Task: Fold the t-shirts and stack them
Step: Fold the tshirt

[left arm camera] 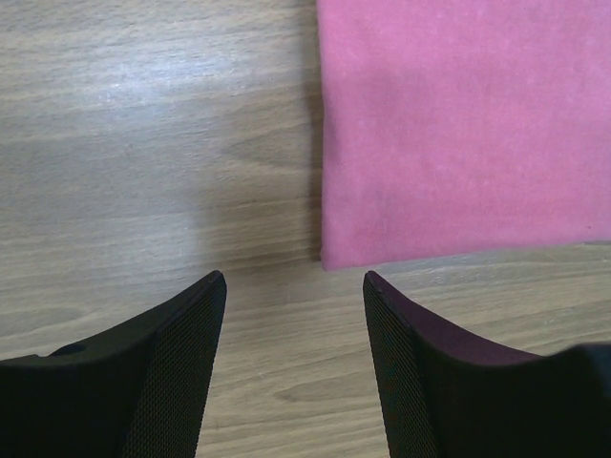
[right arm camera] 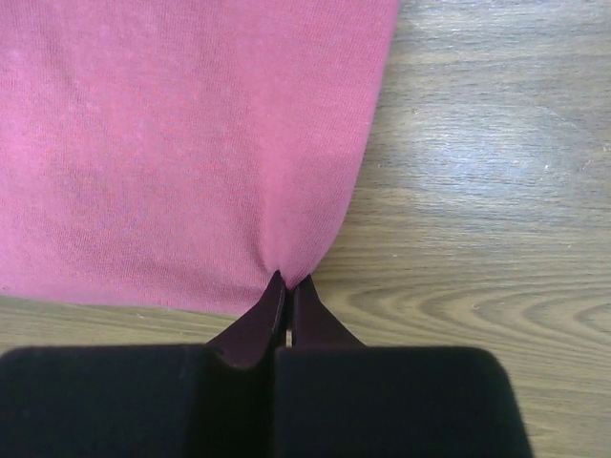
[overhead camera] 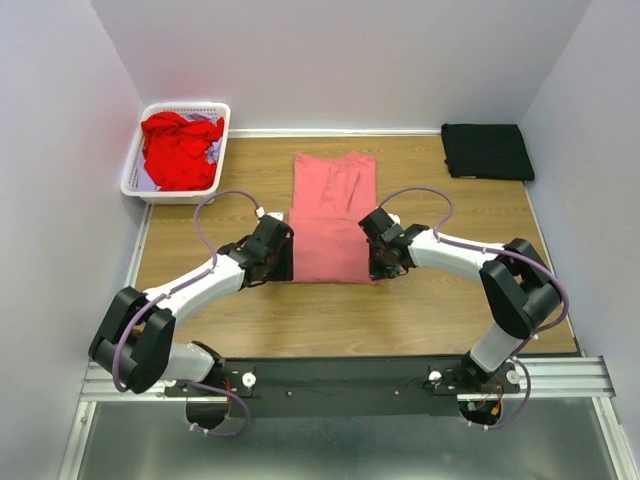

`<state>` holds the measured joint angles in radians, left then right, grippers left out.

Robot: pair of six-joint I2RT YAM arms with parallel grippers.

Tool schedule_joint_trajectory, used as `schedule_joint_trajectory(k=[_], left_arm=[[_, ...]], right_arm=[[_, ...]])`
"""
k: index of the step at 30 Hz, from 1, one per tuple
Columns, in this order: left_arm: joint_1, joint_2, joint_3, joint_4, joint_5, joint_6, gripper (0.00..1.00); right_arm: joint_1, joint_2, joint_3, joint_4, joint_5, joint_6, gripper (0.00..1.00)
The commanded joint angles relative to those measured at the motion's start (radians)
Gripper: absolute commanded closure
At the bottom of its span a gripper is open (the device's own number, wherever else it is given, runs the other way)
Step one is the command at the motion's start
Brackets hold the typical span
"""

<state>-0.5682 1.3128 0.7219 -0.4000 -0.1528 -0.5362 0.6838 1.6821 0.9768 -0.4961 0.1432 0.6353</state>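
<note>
A salmon-pink t-shirt (overhead camera: 333,215) lies flat as a long folded strip in the middle of the table. My right gripper (right arm camera: 289,283) is shut on its near right corner, pinching the hem (right arm camera: 291,262). My left gripper (left arm camera: 294,281) hangs open just short of the near left corner (left arm camera: 334,253), with bare wood between its fingers. A bright red t-shirt (overhead camera: 180,150) is bunched in the white basket (overhead camera: 222,122) at the back left. A black t-shirt (overhead camera: 487,151) lies folded at the back right.
Grey walls close in the table on three sides. The arms' metal base rail (overhead camera: 350,380) runs along the near edge. Bare wood (overhead camera: 340,320) lies between the pink shirt and the rail.
</note>
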Motion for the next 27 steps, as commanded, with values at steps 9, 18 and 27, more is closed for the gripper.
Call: schedule_joint_trajectory(k=[9, 18, 27], left_arm=[[-0.05, 0.115, 0.099, -0.007, -0.073, -0.021, 0.32], [-0.084, 0.213, 0.113, -0.007, -0.062, -0.007, 0.32], [-0.113, 0.295, 0.094, -0.002, -0.073, -0.008, 0.41]], right_arm=[[0.033, 0.062, -0.033, -0.084, 0.021, -0.019, 1.0], [0.034, 0.053, -0.038, -0.082, 0.019, -0.019, 1.0], [0.034, 0.05, -0.035, -0.081, 0.016, -0.017, 0.99]])
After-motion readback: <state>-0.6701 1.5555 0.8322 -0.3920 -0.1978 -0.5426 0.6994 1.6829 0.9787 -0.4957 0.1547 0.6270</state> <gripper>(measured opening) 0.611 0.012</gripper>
